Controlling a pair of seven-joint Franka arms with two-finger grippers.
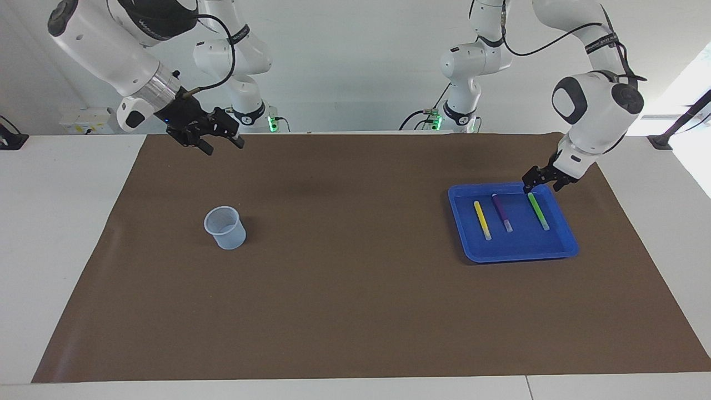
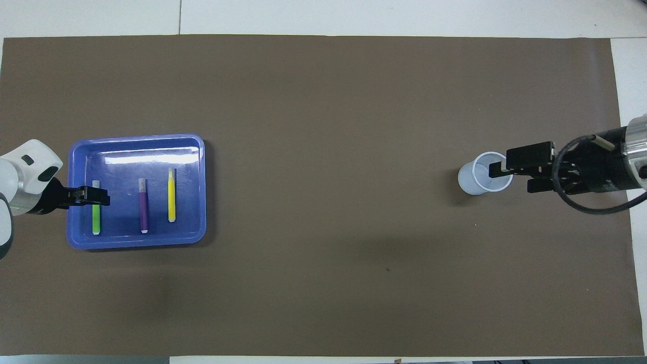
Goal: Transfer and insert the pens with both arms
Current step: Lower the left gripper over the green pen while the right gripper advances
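Left gripper [image 1: 543,185] spread over green pen [image 1: 537,211] | we see it lying 12-to-6 | right gripper [image 1: 222,145] spread, moving toward cup

3 pens are lying in 1 blue tray [image 1: 561,247]: 1 yellow pen [image 1: 481,219], 1 purple pen [image 1: 501,212] and 1 green pen [image 1: 538,211]. 1 pale plastic cup [image 1: 225,227] is standing upright on the mat. 1 brown mat [image 1: 355,311] is covering most of the tabletop. 2 white arms are working over it, carrying 2 black grippers: 1 left gripper [image 1: 543,184] and 1 right gripper [image 1: 221,145]. 2 more white arms are standing at the tabletop's edge nearest the robots.
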